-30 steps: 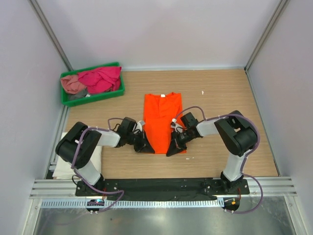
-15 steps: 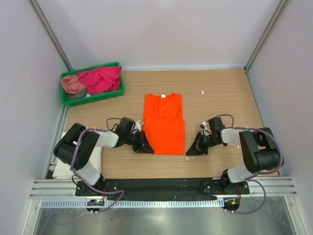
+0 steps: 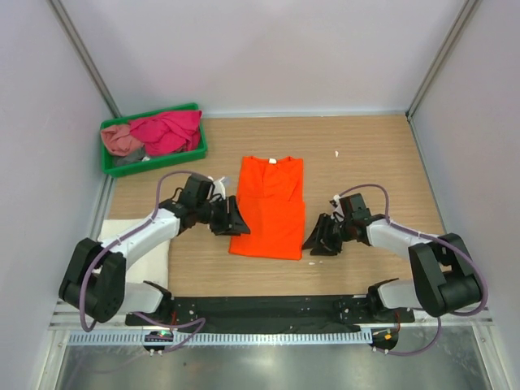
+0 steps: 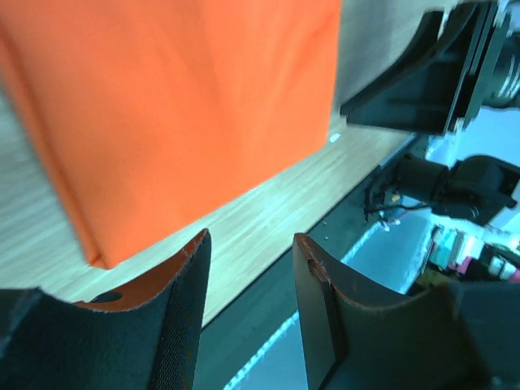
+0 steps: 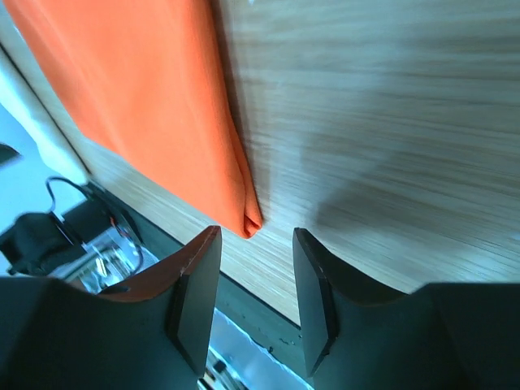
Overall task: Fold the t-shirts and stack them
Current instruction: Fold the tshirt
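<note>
From the top camera I see the orange t-shirt point(image 3: 270, 207) lying flat in the middle of the tabletop point(image 3: 382, 171). It is folded lengthwise into a narrow strip, with the collar toward the far edge and the hem toward the near edge. My left gripper point(image 3: 234, 221) is raised just beside the strip's left side, and my right gripper point(image 3: 314, 242) is just off its near right corner. At the far left corner the green tray point(image 3: 150, 114) holds a crumpled magenta t-shirt point(image 3: 168, 130) and a dusty pink t-shirt point(image 3: 120, 140). A white t-shirt point(image 3: 138, 256) lies flat along the left edge near the near left corner, by the left arm.

On the left wrist camera the two fingers are spread apart with nothing between them, only bare wood. The orange cloth fills the upper left, its folded corner just ahead of the left fingertip; I cannot tell whether it touches. The right gripper shows beyond the cloth's far side.

On the right wrist camera the claw is likewise released and empty. The shirt's folded corner points into the gap, just ahead of the fingertips, and wood grain fills the right.
</note>
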`<state>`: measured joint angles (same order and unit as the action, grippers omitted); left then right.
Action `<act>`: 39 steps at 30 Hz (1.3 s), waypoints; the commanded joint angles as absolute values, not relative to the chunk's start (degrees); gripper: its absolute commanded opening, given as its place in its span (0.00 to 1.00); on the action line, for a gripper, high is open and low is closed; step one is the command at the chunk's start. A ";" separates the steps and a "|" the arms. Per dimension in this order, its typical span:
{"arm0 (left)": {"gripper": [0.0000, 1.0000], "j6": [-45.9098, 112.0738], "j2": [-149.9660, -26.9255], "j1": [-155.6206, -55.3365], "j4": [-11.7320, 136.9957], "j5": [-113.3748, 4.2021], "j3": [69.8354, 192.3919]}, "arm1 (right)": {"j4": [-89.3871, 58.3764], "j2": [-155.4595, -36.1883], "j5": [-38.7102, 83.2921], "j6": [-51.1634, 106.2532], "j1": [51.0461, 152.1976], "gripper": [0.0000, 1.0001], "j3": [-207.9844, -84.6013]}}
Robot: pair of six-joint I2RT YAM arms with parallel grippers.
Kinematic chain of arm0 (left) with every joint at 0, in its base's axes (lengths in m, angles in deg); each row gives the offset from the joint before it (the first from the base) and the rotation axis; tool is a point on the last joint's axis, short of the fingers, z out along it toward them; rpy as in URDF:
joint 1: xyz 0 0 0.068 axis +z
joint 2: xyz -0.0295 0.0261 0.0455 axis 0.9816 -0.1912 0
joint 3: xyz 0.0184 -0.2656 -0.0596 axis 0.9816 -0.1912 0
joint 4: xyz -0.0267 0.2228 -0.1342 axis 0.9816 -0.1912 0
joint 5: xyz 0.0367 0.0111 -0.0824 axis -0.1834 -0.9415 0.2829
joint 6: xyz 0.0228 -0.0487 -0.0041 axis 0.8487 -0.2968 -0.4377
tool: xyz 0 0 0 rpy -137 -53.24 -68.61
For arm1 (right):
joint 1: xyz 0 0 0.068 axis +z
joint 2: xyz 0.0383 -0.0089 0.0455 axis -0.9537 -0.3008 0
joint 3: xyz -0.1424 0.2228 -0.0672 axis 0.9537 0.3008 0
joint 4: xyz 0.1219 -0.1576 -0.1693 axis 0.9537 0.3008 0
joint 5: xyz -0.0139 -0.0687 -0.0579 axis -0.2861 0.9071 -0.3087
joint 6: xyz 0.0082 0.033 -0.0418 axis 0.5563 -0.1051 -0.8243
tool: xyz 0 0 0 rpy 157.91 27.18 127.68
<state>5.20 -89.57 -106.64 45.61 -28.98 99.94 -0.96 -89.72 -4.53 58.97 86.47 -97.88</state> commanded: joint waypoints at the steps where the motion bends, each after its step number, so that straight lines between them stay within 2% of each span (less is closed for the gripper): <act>1: 0.47 11.17 -89.24 -103.16 36.45 -32.79 101.75 | -6.69 -92.08 -1.37 62.38 91.03 0.46 -99.93; 5: 0.48 14.86 -92.13 -98.15 33.55 -33.49 101.31 | -8.37 -92.70 2.06 64.06 92.36 0.45 -99.93; 6: 0.53 15.56 -92.84 -97.36 33.55 -33.75 101.13 | -8.19 -92.79 2.59 63.97 92.53 0.45 -100.01; 16: 0.56 14.52 -98.46 -97.35 41.45 -33.40 98.06 | -8.28 -96.13 3.65 62.92 94.47 0.44 -101.16; 39: 0.41 10.21 -107.08 -98.93 45.94 -33.84 96.65 | -13.02 -99.73 3.74 63.27 96.31 0.41 -97.91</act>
